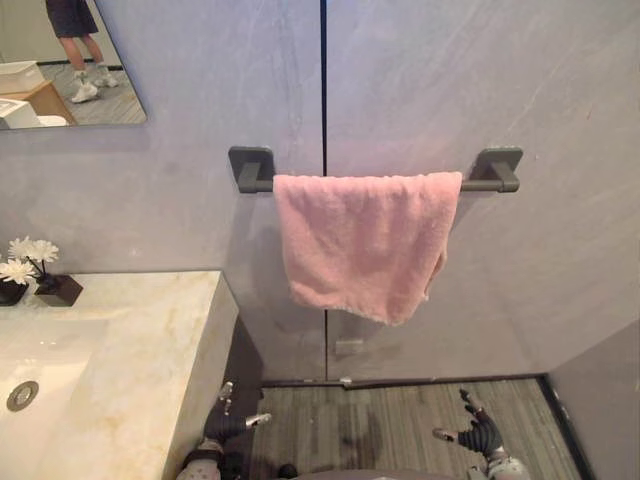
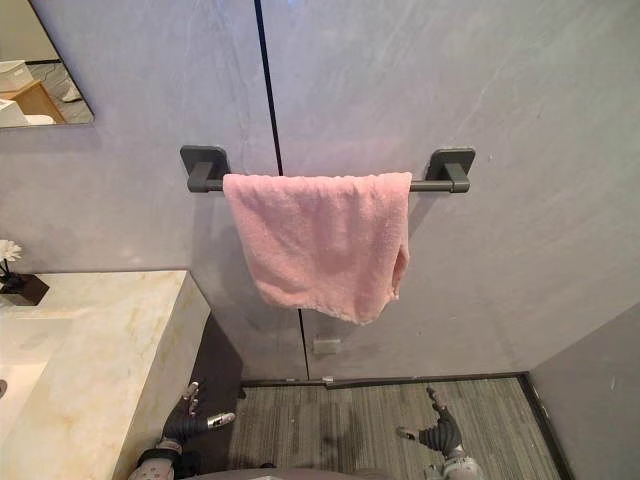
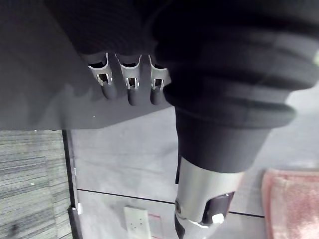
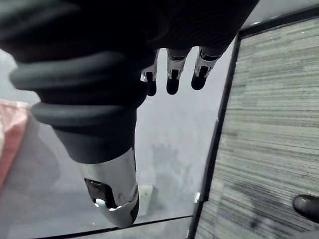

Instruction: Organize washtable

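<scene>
Pink towel [image 1: 365, 245] draped over dark rail [image 1: 490, 182] on grey wall, marble washtable [image 1: 150, 360] at left with white flowers [image 1: 28, 258] at its back, left hand [image 1: 222, 428] and right hand [image 1: 482, 435] low near the floor, fingers loosely spread, both empty

Pale grey stone wall [image 1: 480, 90] with a dark vertical seam [image 1: 323, 80], striped grey floor [image 1: 400, 420], mirror [image 1: 60, 70] upper left

We've got the towel [image 1: 365, 245] over the rail [image 1: 488, 184], high above our left hand [image 1: 226, 427] and right hand [image 1: 480, 435]; the table [image 1: 150, 360] stands beside the left hand.
</scene>
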`<state>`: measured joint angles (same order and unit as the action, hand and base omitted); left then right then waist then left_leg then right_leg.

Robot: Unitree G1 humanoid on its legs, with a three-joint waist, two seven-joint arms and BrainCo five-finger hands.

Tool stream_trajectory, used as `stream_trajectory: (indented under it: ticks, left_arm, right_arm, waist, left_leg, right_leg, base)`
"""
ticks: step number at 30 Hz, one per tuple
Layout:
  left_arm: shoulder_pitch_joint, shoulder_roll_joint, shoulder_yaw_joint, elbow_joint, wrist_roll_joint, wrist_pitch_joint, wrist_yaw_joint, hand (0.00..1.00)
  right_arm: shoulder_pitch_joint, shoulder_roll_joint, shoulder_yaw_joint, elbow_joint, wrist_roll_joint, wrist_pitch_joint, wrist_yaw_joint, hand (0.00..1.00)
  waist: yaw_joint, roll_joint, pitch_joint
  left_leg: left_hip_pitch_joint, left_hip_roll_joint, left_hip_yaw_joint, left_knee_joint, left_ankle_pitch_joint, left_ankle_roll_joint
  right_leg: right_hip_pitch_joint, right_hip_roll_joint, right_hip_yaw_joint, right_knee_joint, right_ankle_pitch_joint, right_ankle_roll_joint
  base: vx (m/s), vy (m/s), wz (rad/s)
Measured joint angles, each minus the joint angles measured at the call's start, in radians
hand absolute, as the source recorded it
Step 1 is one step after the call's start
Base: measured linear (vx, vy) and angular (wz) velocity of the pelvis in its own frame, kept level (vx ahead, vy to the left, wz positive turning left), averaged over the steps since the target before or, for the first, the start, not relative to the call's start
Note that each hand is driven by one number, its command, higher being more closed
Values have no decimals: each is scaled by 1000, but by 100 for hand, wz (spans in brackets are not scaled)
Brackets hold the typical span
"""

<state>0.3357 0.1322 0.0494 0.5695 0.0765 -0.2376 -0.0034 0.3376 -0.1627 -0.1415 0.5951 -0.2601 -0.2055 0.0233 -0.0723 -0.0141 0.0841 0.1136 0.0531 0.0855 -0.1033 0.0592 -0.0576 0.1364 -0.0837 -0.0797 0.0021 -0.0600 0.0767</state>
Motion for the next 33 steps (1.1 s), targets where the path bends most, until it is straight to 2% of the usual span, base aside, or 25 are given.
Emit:
stream_trajectory:
  ticks: [3, 10, 11, 13, 15, 16, 17, 19, 20, 21, 22, 23, 24, 25, 26, 27, 28, 29, 30, 31, 32, 33]
  left_arm:
    - [0, 0, 0, 35, 22, 5, 3, 0]
    - [-1, 0, 1, 70, 34, 15, 6, 0]
    - [-1, 0, 2, 69, 33, 15, 7, 0]
    - [-13, 3, 1, 68, 33, 15, 15, 0]
    - [-66, 15, 1, 56, 30, 16, 29, 0]
    - [-85, 13, 2, 38, 27, 16, 32, 0]
    - [-94, 17, -3, 8, 15, 16, 33, 0]
    - [-96, 20, -2, -28, 6, 15, 36, 0]
    - [-95, 20, 0, -38, 3, 14, 39, 0]
    - [-90, 20, 2, -49, 0, 15, 48, 0]
    - [-90, 17, 2, -50, -18, 16, 54, 0]
    - [-87, 15, 3, -51, -28, 16, 56, 0]
    - [-73, -6, 1, -59, -36, 16, 63, 0]
    - [-56, -24, -7, -81, -48, 15, 71, 0]
    - [-51, -39, -14, -91, -51, 14, 73, 0]
    - [-50, -56, -25, -97, -72, 14, 71, 0]
    - [-49, -65, -30, -97, -85, 15, 71, 0]
    - [-39, -65, -34, -97, -85, 16, 71, 0]
    - [-30, -59, -43, -97, -84, 16, 71, 0]
    - [-23, -52, -49, -97, -84, 16, 70, 0]
    - [-19, -50, -48, -97, -83, 16, 69, 0]
    - [-10, -50, -48, -97, -83, 16, 69, 0]
  right_arm:
    - [-1, 0, 3, 27, -24, 17, 0, 0]
    - [-13, -23, 46, 59, -25, 19, 0, 0]
    - [-25, -23, 52, 59, -25, 20, -1, 0]
    - [-58, -25, 80, 59, -25, 21, -4, 0]
    - [-97, -18, 113, 56, -25, 21, -6, 0]
    - [-105, -15, 118, 55, -25, 28, -5, 0]
    - [-103, -5, 132, 42, -20, 36, -5, 0]
    - [-73, 7, 153, 25, -6, 36, -6, 0]
    - [-73, 10, 160, 20, -2, 35, -6, 0]
    - [-81, 12, 170, 8, 13, 35, -7, 0]
    - [-103, 8, 172, 10, 23, 33, -9, 0]
    - [-116, 1, 172, 10, 24, 34, -11, 0]
    - [-136, -10, 173, 8, 29, 33, -24, 0]
    - [-153, -19, 176, 6, 44, 28, -32, 0]
    - [-162, -29, 178, 6, 57, 23, -40, 0]
    - [-162, -44, 178, 9, 62, 17, -46, 0]
    - [-149, -56, 174, 21, 63, 18, -45, 0]
    - [-145, -49, 168, 26, 63, 21, -45, 0]
    - [-128, -42, 148, 24, 65, 24, -46, 0]
    - [-118, -42, 138, 23, 67, 24, -47, 0]
    - [-113, -42, 140, 20, 68, 24, -45, 0]
    - [-108, -42, 142, 16, 69, 25, -42, 0]
  waist:
    - [0, 1, 1]
    - [6, 3, 12]
    - [10, 11, 21]
    - [15, 3, 24]
    - [28, -2, 60]
    - [35, 9, 76]
    - [27, -1, 82]
    - [32, -16, 76]
    - [36, -31, 70]
    - [51, -33, 70]
    - [62, -48, 67]
    - [67, -42, 70]
    - [93, -23, 73]
    - [97, -10, 79]
    - [88, 15, 92]
    - [82, 45, 116]
    - [81, 42, 131]
    - [84, 43, 132]
    - [78, 28, 134]
    - [64, 11, 131]
    - [62, 6, 130]
    - [58, 9, 128]
  left_leg:
    - [5, 0, 1, 0, -4, 1]
    - [1, 1, 17, 2, -7, 1]
    - [-9, 4, 31, 7, -6, 1]
    - [-59, 14, 49, 29, -9, 3]
    - [-195, 21, 41, 180, -60, 11]
    - [-248, 43, 22, 232, -74, 18]
    - [-295, 42, -16, 279, -75, 19]
    - [-351, 35, -59, 339, -74, 18]
    - [-384, 35, -64, 368, -74, 18]
    - [-442, 34, -73, 420, -73, 17]
    - [-486, 37, -92, 458, -59, -2]
    - [-499, 45, -105, 458, -42, -15]
    - [-501, 69, -114, 422, -4, -37]
    - [-501, 85, -132, 371, 53, -40]
    - [-502, 100, -150, 341, 97, -39]
    - [-488, 119, -169, 262, 199, -49]
    - [-456, 119, -161, 182, 259, -53]
    - [-452, 110, -153, 211, 235, -62]
    - [-463, 81, -117, 299, 129, -38]
    - [-492, 59, -69, 435, 63, -15]
    - [-497, 58, -39, 496, 31, -7]
    - [-479, 69, 16, 577, -29, 6]
  right_leg:
    - [0, 0, 2, 10, -2, -1]
    - [-16, 2, 13, 30, -13, -4]
    - [-40, 3, 24, 48, -20, -4]
    - [-118, 5, 41, 118, -37, -5]
    - [-218, 1, 70, 224, -60, 1]
    - [-239, 12, 95, 263, -79, 22]
    - [-280, 9, 140, 469, -160, 32]
    - [-267, 3, 185, 622, -207, 57]
    - [-256, 0, 208, 658, -220, 71]
    - [-223, -11, 245, 668, -240, 85]
    - [-174, -1, 271, 579, -298, 79]
    - [-151, 8, 269, 520, -325, 43]
    - [-120, 30, 252, 433, -351, 16]
    - [-109, 54, 216, 390, -375, -26]
    - [-107, 85, 191, 387, -376, -45]
    - [-112, 118, 150, 392, -354, -80]
    - [-109, 130, 97, 388, -336, -111]
    - [-106, 128, 66, 389, -328, -126]
    - [-115, 108, 20, 395, -322, -139]
    - [-136, 79, -14, 392, -308, -147]
    - [-143, 69, -24, 382, -296, -145]
    - [-150, 55, -49, 354, -264, -144]
  base:
    - [10, -2, 0]
    - [20, -6, -4]
    - [-9, -12, -26]
    - [-26, -22, -24]
    - [-74, -20, 4]
    - [-55, -1, 65]
    - [-12, -16, 84]
    - [14, -120, 101]
    - [-75, -240, 94]
    - [-188, -299, 70]
    - [-230, -327, 59]
    - [-289, -331, 31]
    - [-333, -316, 24]
    - [-341, -312, 36]
    - [-458, -358, 81]
    - [-487, -298, 99]
    - [-472, -267, 107]
    - [-340, -183, 99]
    - [-290, -185, 106]
    - [-283, -164, 91]
    - [-260, -102, 80]
    - [-224, -30, 60]
